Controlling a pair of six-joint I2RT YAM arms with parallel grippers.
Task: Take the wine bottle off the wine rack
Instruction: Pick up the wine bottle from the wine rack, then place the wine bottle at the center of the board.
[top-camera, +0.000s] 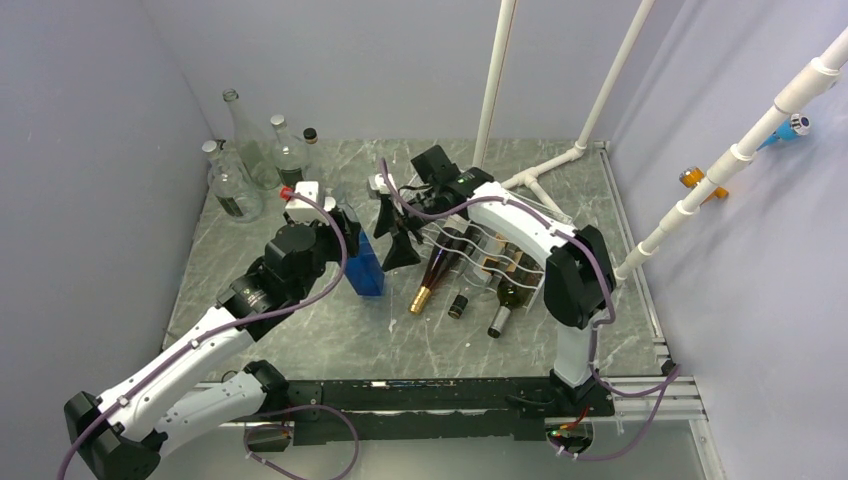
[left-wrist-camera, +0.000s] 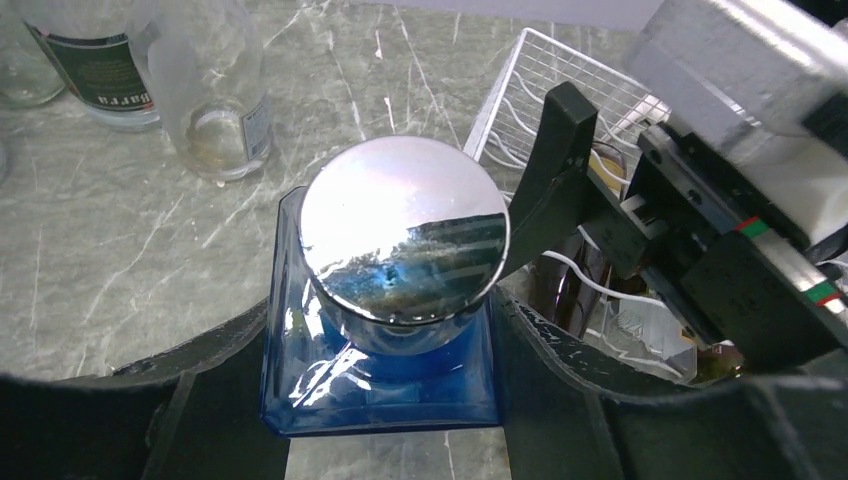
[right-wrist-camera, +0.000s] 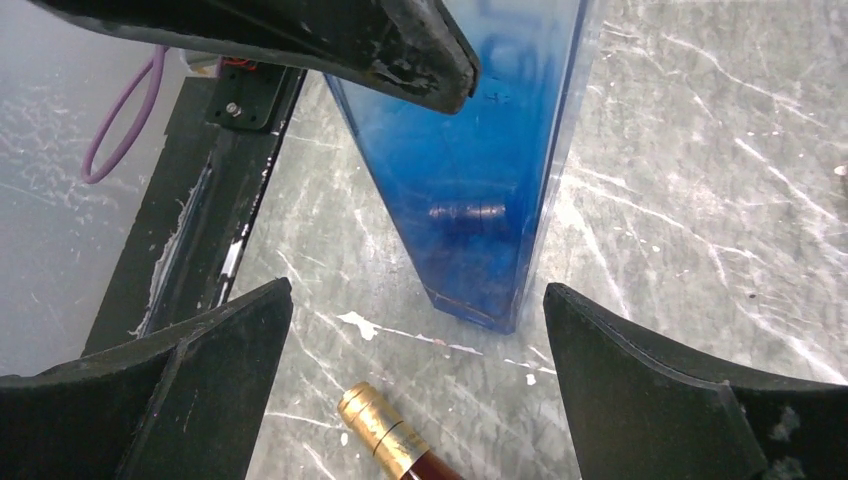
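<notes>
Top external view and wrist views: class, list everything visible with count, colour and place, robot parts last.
table: one, grey marble, underneath everything
wine rack: one, white wire, centre-right
gold-capped bottle: one, dark red, lying in rack
dark-capped bottle: one, dark, beside it
green bottle: one, green, rack's right side
clear bottles: four, colourless, back-left corner
blue bottle: one, blue, silver cap, upright left of rack
pipes: several, white, back and right
orange peg, blue peg: one each, right pipe
left claw: one, black, closed around blue bottle
right claw: one, black, open beside blue bottle

Marbled grey table (top-camera: 330, 340), lilac walls (top-camera: 350, 60)
</notes>
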